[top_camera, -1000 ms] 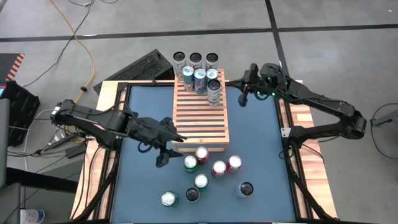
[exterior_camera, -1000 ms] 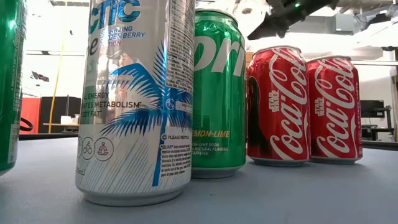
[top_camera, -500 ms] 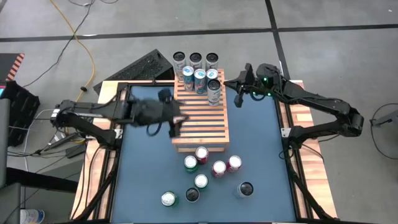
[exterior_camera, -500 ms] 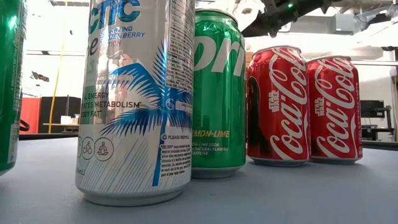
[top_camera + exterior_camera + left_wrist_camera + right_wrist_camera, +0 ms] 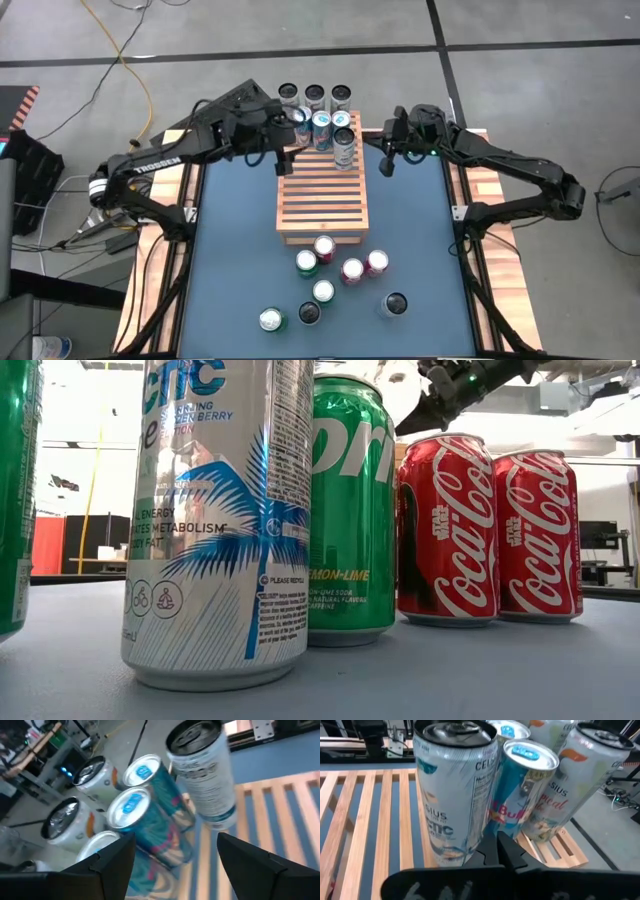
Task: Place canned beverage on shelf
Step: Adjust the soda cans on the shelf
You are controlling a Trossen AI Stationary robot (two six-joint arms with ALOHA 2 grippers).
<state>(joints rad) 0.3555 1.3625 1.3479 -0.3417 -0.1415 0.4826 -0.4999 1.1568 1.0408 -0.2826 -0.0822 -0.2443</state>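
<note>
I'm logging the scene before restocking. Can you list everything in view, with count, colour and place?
Shelf: one, light-brown slatted wood, middle of the table toward its far edge.
Cans on the shelf: seven, silver and blue-topped, clustered at its far end.
Loose cans: eight on the mat near the shelf's near end; tops silver, green, red and dark.
Table: one, blue mat inside a wooden frame.
Yellow cable: one, on the floor beyond the table's left corner.
Left gripper: open, empty, over the shelf's far left corner.
Right gripper: shut, empty, beside the shelf's far right corner.
</note>
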